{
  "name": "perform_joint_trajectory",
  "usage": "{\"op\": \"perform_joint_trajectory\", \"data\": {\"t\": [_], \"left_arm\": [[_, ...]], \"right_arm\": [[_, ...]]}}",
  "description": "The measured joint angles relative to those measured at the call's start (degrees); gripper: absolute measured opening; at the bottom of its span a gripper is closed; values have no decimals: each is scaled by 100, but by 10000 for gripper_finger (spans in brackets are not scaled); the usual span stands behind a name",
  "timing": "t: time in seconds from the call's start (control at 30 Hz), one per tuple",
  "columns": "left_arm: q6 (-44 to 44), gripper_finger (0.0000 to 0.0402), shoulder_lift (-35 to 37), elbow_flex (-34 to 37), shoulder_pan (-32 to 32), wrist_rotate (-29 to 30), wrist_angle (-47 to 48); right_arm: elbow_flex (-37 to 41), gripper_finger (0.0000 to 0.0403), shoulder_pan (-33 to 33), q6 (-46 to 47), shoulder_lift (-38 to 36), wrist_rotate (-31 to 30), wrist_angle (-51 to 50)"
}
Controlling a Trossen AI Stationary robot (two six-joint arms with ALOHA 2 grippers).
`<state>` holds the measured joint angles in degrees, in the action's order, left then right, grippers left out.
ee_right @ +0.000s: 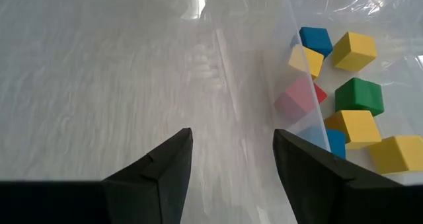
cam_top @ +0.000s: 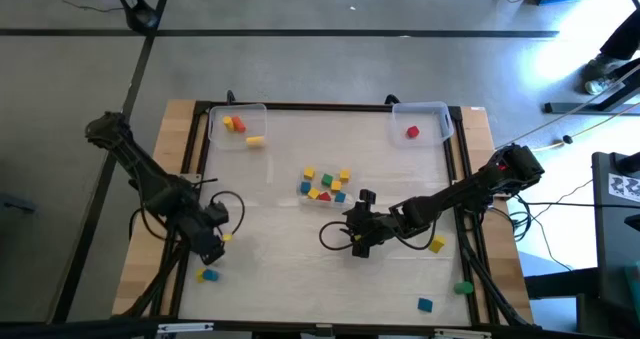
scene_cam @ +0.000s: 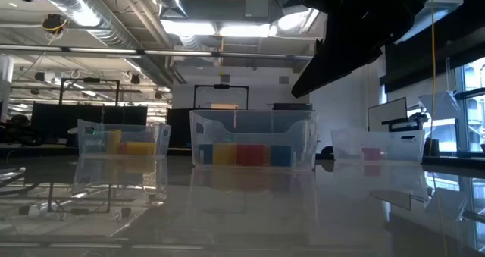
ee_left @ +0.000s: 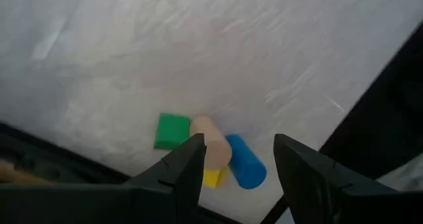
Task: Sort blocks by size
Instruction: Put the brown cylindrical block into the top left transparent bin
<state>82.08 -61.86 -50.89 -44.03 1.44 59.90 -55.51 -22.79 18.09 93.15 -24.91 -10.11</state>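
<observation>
A: What carries it all?
B: A pale tabletop (cam_top: 290, 179) with a dark frame. Three clear bins sit on it: one at eleven o'clock (cam_top: 238, 125) with orange and yellow blocks inside (cam_top: 235, 125), one at one o'clock (cam_top: 421, 121) with a single red block (cam_top: 412, 131), and one near the middle (cam_top: 322, 184) with a cluster of yellow, blue, green and red blocks (cam_top: 325, 185).

A: And the arms?
B: The left pincer (cam_top: 212, 241) hangs at eight o'clock over a small huddle: a green block (ee_left: 172, 131), a beige cylinder (ee_left: 211, 144), a blue cylinder (ee_left: 244, 162) and a yellow piece (ee_left: 213, 178). Its fingers (ee_left: 187, 163) stand apart with nothing between them. The right pincer (cam_top: 358, 229) sits just at five o'clock of the middle bin, jaws spread and empty, over bare tabletop beside the bin's wall.

A: Any strays?
B: A yellow block (cam_top: 437, 244) at four o'clock, then a green one (cam_top: 463, 288) and a blue one (cam_top: 425, 304) toward five.
</observation>
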Motion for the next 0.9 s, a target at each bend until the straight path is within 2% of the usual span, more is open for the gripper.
{"op": "perform_joint_trajectory", "data": {"t": [0.3, 0.53, 0.9], "left_arm": [[1376, 168, -894, 2, -708, 37, 21], [1614, 168, -1408, 7, -933, -41, -188], [1953, 168, -1599, 7, -1114, 173, -213]], "right_arm": [[0, 209, 4, -57, 1, -2, -39], [0, 209, -4, -50, 1, -7, -37], [0, 209, -4, 13, 1, -149, -37]]}}
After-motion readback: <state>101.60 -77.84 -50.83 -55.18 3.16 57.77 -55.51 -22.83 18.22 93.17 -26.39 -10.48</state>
